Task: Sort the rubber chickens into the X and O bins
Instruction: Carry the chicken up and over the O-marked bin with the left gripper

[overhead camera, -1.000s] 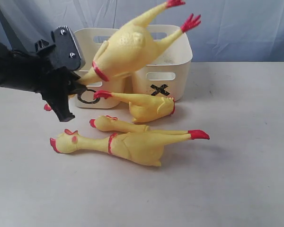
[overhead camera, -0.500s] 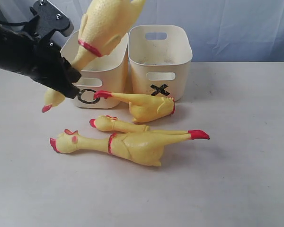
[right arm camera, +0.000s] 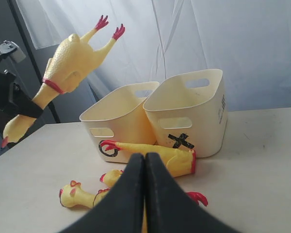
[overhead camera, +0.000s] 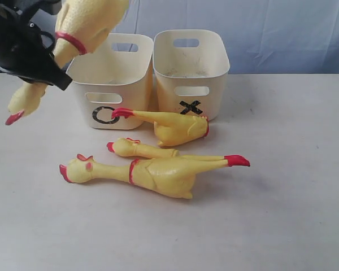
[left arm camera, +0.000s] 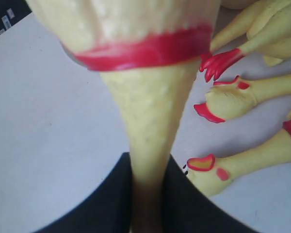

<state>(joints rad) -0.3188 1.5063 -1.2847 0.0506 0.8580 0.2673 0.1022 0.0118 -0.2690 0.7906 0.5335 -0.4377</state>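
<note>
Table point(overhead camera: 282, 214), front to back.

- Nearest: whole chicken point(overhead camera: 158, 174) lying on its side, head to the left, red feet to the right.
- Just behind it, close alongside: short head-and-neck piece point(overhead camera: 137, 148).
- Behind that: broken leg piece point(overhead camera: 172, 127), its red foot in front of the O mark. Cannot tell whether it touches the tub.
- O bin point(overhead camera: 110, 76) and X bin point(overhead camera: 192, 65) stand side by side, upright, O on the left.
- Right gripper point(right arm camera: 144, 189): fingers pressed together, nothing between them, high over the table on the near side of the chickens.
- Left gripper point(left arm camera: 148, 194): pinching the held chicken point(overhead camera: 87, 20) by its thin neck. It is raised beside the O bin's outer left side, not over the opening. The head hangs below the fingers and the body stands tilted above them.

Risks, judged:
1. The bulky body sits above a narrow, soft grip point, so it may flop or swing and the neck may slide through.
2. Release here lands it on the table outside the tub.
3. The long body could catch the O bin rim on the way in and tip or shove the tub.
</note>
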